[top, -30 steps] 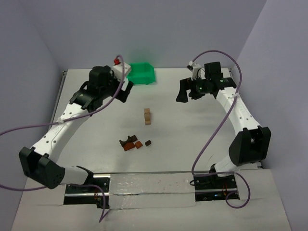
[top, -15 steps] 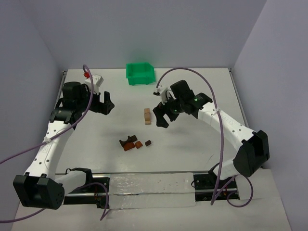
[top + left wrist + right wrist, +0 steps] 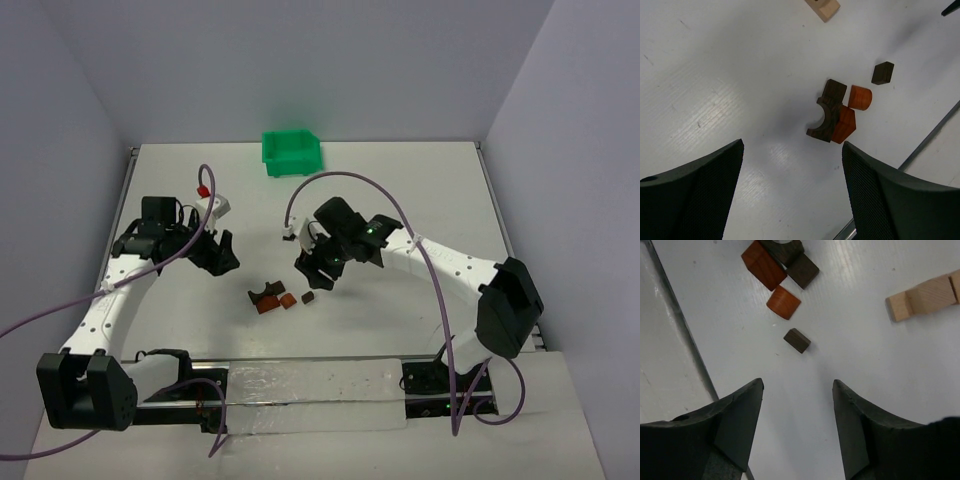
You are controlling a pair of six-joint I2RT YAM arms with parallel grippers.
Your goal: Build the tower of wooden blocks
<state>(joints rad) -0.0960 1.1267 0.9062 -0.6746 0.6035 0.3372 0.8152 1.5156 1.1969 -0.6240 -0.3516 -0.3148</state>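
Both arms have swung in from the far part of the table since a second ago. The left pincer [image 3: 215, 255], which then hung beside the green bin [image 3: 292, 152], is now nearer and left of the loose blocks. The right pincer [image 3: 318, 270] has come from the far right to the table's middle. It now covers the spot where the wood block tower [image 3: 925, 295] stood in plain sight overhead. The blocks themselves lie where they lay before.

Both pincers are released, their jaws apart with nothing between them (the right pair narrower than the left).

The tower so far is only light tan pieces touching one another, seen at the upper right of the right wrist view. Just nearer and to the left of it sits the loose cluster. In it the dark arch piece [image 3: 827, 117] touches a reddish-brown block [image 3: 844, 125] and a dark block [image 3: 835, 90]. An orange half-round [image 3: 860, 97] lies just beside them. A small dark cube [image 3: 883, 72] lies apart, to the right of the cluster.

The table [image 3: 400, 190] is matt white, faintly scuffed, with a metal rail [image 3: 300, 370] along its near edge. Plain pale lilac-grey walls close it in on three sides, and the bin stands at the far edge.
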